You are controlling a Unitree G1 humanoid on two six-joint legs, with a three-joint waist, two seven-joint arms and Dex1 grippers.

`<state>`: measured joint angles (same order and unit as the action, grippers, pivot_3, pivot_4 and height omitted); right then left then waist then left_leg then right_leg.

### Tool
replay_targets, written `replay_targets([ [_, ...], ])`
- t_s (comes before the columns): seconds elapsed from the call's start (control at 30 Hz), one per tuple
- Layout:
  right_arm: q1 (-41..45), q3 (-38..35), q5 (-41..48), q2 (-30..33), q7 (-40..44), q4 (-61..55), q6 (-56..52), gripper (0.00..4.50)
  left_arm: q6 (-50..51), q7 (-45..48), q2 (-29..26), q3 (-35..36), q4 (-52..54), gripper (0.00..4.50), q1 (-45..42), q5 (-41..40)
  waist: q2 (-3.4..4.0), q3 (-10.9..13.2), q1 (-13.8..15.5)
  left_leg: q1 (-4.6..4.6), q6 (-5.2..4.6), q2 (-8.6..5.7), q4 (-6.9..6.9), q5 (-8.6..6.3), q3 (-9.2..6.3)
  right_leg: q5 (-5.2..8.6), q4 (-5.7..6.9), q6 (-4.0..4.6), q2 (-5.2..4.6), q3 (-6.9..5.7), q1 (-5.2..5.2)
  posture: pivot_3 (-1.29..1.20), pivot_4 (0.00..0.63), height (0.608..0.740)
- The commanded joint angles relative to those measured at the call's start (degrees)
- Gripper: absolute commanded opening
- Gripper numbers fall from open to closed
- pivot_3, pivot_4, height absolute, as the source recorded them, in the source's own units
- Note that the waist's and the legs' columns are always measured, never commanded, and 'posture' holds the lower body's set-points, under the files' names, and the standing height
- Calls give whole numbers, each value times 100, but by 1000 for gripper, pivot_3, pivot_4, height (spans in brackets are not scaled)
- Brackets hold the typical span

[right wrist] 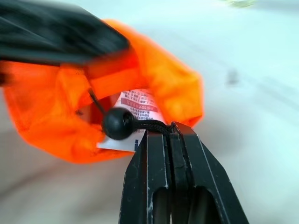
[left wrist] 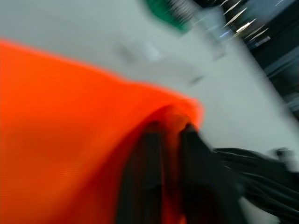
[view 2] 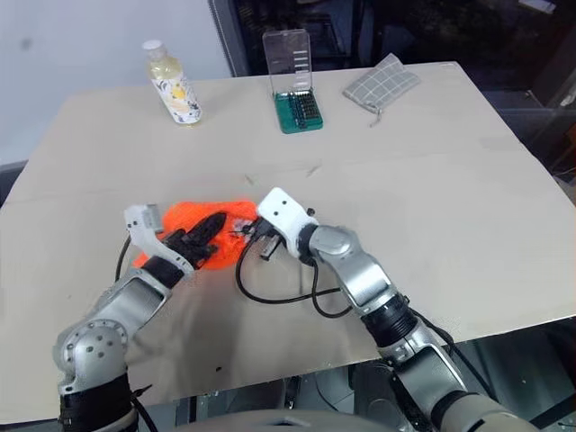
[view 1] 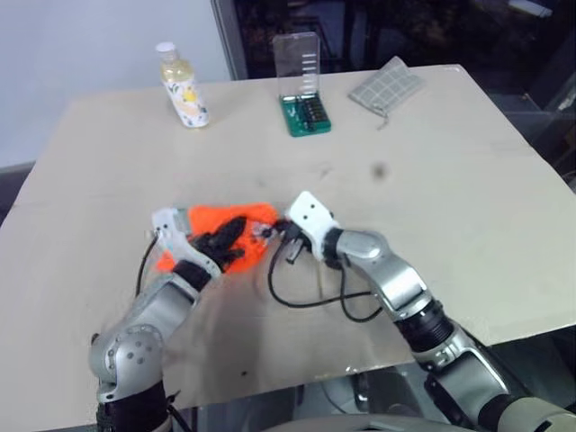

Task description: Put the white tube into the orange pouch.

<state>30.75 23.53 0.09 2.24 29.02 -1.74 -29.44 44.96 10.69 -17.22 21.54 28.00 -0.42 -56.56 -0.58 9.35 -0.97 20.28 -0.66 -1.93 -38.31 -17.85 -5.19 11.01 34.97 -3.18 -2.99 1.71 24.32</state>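
Observation:
The orange pouch (view 1: 258, 214) lies on the table near its front left, with both grippers at it. My left gripper (view 1: 232, 236) comes in from the left and is shut on the pouch's fabric; orange cloth shows between its fingers (left wrist: 196, 177). Reaching in from the right, my right gripper (right wrist: 170, 128) is shut on the dark drawstring just behind its round black bead (right wrist: 117, 123). The white tube (right wrist: 136, 105), with red print, lies inside the pouch's mouth, mostly covered by the fabric.
At the far side of the table (view 1: 450, 207) stand a yellowish bottle with a white cap (view 1: 183, 87), a green bit case with a clear raised lid (view 1: 304, 112) and a grey checked pouch (view 1: 387, 87). A black cable (view 1: 306, 301) loops on the table by my right wrist.

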Motion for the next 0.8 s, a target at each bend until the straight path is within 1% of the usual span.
replay_targets([
  [0.03, 85, -183, -5, 13, -112, -378, 335, 0, -567, 872, -796, -507, 593, 2613, 349, 942, 2, 0, -10, 3, 0, 0, 1, 0, 2, 0, 2, 0, 2, 2, 7, 0, 150, 740],
  [0.13, 144, -222, -33, 47, -134, -344, 548, 0, -1119, 1574, -1261, -722, 725, 4123, 593, 1376, 3, 1, -23, 29, 2, 1, 2, 1, 11, 0, 9, 1, 5, 9, 38, 0, 150, 740],
  [0.2, 180, -257, -34, 27, -150, -305, 647, 0, -1403, 1800, -1451, -871, 704, 4123, 674, 1734, 4, 1, -18, 38, 2, 1, 0, 1, 9, 0, 8, 1, 6, 9, 45, 0, 150, 740],
  [0.27, 226, -311, -24, -39, -201, -272, 754, 0, -1887, 1936, -1649, -1163, 577, 4123, 643, 2422, 6, 3, -15, 40, 2, 1, 1, 1, 9, -1, 6, 1, 5, 8, 46, 0, 150, 740],
  [0.37, 268, -381, 43, -140, -246, -268, 875, 0, -2487, 1995, -1651, -1459, 417, 4123, 467, 3073, 5, 2, -5, 41, 2, 1, 1, 1, 10, -1, 5, 1, 5, 7, 46, 0, 150, 740],
  [0.53, 270, -482, 214, -272, -201, -398, 1081, 0, -3514, 1509, -1337, -2041, -125, 4123, -351, 4462, 5, 2, 15, 47, 1, -1, -1, 1, 6, -2, 3, 1, 2, 1, 46, 0, 150, 740],
  [0.67, 225, -488, 233, -266, -197, -439, 1116, 0, -3966, 1192, -1025, -2176, -487, 4123, -644, 5015, 5, 2, -8, 47, 1, -2, 1, 1, 6, -2, 5, 1, 1, 5, 52, 0, 150, 740],
  [0.77, 171, -501, 247, -241, -189, -503, 1131, 0, -4188, 1135, -871, -2377, -698, 4123, -612, 5330, 5, 2, -17, 49, 1, -1, 3, 1, 6, -2, 6, 1, 2, 7, 57, 0, 150, 740],
  [0.8, 163, -515, 264, -243, -191, -527, 1130, 0, -4231, 1137, -840, -2425, -733, 3594, -584, 5401, 5, 2, -14, 52, 1, -1, 2, 1, 5, -2, 6, 1, 2, 7, 57, 0, 150, 740],
])
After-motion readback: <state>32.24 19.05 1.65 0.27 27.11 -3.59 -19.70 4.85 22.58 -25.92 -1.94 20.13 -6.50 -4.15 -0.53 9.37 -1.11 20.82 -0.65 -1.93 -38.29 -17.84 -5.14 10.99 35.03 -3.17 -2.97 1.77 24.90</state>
